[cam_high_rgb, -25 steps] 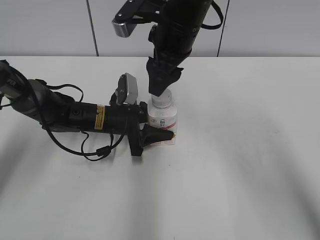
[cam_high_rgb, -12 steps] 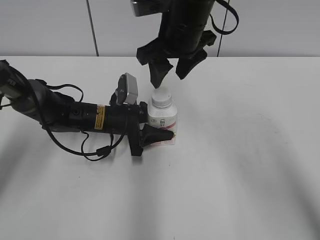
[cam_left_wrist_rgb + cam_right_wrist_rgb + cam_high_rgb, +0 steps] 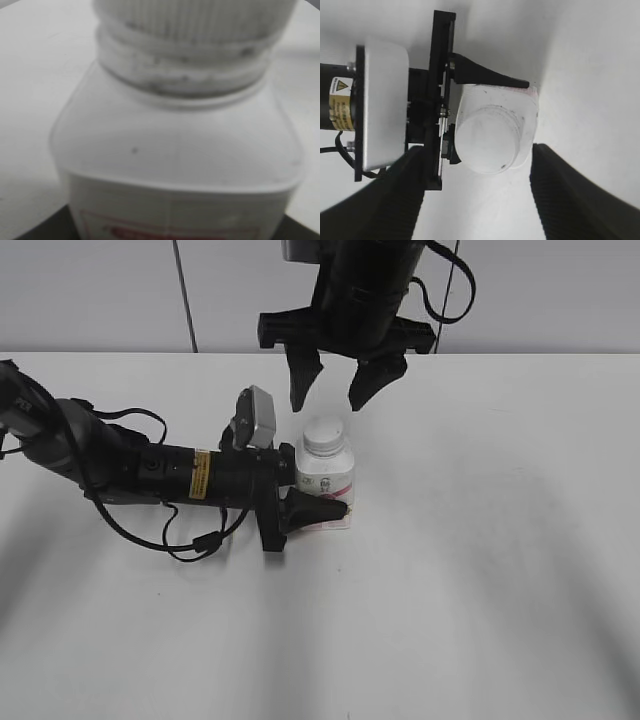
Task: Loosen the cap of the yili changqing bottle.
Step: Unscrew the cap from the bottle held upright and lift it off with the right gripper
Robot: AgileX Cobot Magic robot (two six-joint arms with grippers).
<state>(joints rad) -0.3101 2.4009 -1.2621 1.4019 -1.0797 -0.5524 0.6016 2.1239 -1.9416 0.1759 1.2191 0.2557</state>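
The white yili changqing bottle (image 3: 326,488) stands upright on the table, its pink-red label facing front. Its white cap (image 3: 325,434) sits on the neck. My left gripper (image 3: 318,502) lies low along the table and is shut on the bottle's body. The left wrist view shows the bottle's shoulders (image 3: 180,145) and ribbed cap (image 3: 195,17) close up and blurred. My right gripper (image 3: 333,388) hangs open just above the cap, its fingers apart and clear of it. From above, the right wrist view shows the cap (image 3: 487,138) between and beyond the open fingers (image 3: 565,195).
The left arm (image 3: 130,468) with its cables lies across the table's left side. The left wrist camera housing (image 3: 257,418) stands just left of the bottle. A grey panelled wall (image 3: 100,290) runs behind the white table (image 3: 480,570).
My right gripper has turned about its axis. The left gripper and bottle have not moved.
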